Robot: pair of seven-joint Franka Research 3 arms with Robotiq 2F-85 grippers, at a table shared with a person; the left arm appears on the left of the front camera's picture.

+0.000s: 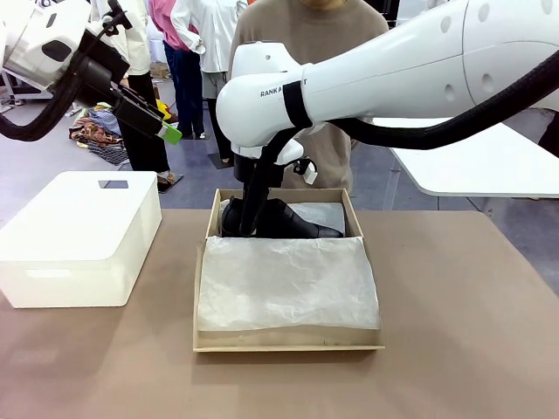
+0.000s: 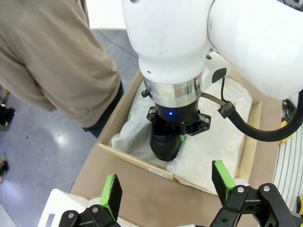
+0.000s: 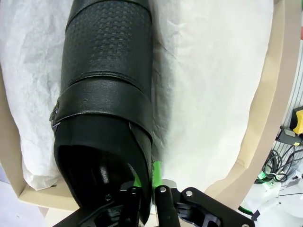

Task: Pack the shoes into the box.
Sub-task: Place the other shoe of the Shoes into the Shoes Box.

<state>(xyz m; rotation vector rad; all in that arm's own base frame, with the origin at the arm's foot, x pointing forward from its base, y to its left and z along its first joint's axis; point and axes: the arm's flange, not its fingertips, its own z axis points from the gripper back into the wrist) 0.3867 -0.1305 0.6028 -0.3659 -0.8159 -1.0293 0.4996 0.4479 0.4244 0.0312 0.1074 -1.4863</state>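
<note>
The brown cardboard box [image 1: 288, 343] lies open mid-table, lined with white tissue paper [image 1: 288, 284]. A glossy black shoe [image 1: 293, 223] lies in its far part, with a small buckle showing on its side in the right wrist view. My right gripper [image 3: 149, 184] is shut on the heel rim of the shoe [image 3: 106, 94], one finger inside the opening and one outside. From the left wrist, the right gripper [image 2: 166, 135] stands over the box [image 2: 135, 160]. My left gripper [image 1: 170, 133] hangs high at the left, open and empty, with green pads [image 2: 111, 191] spread wide.
A white plastic bin [image 1: 79, 236] stands on the table left of the box. A person in a tan top [image 1: 306, 35] stands right behind the box at the far edge. A white table [image 1: 489, 166] stands beyond, at the right.
</note>
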